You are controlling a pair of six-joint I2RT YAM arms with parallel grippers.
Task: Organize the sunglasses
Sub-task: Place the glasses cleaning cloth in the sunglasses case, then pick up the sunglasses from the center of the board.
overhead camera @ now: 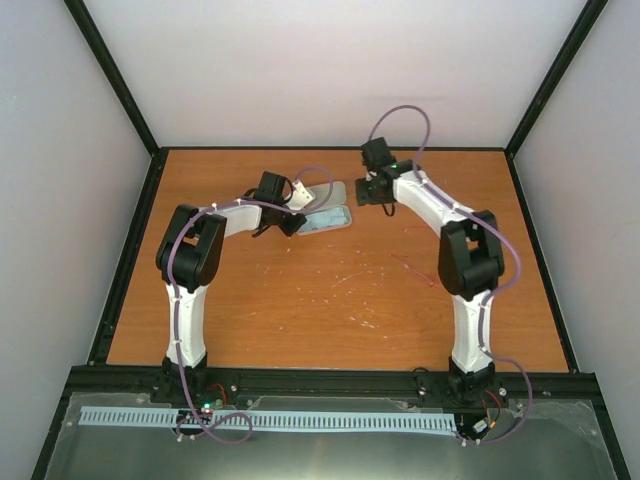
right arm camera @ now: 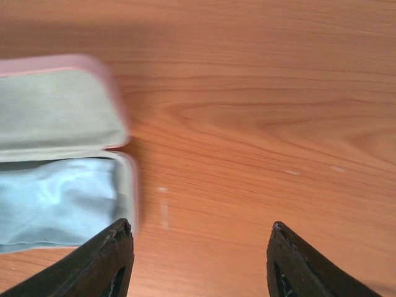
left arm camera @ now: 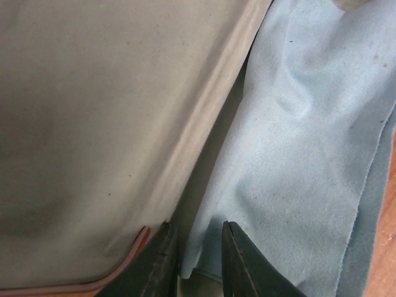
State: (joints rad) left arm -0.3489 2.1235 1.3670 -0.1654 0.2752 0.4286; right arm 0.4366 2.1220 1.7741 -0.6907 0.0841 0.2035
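Soft, even light falls from above. The orange table is bright and the shadows on it are faint. My right wrist view blurs the case along its rim. Up close, the cloth is gently lit, and my left claw is a dark silhouette.

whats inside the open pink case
One half of the case holds a crumpled light blue cloth; the other half shows bare pale lining. Anything beneath the cloth is covered, so unseen.

Open case holding a blue cloth sits far-centre on the tabletop, left end effector and right end effector flanking it.
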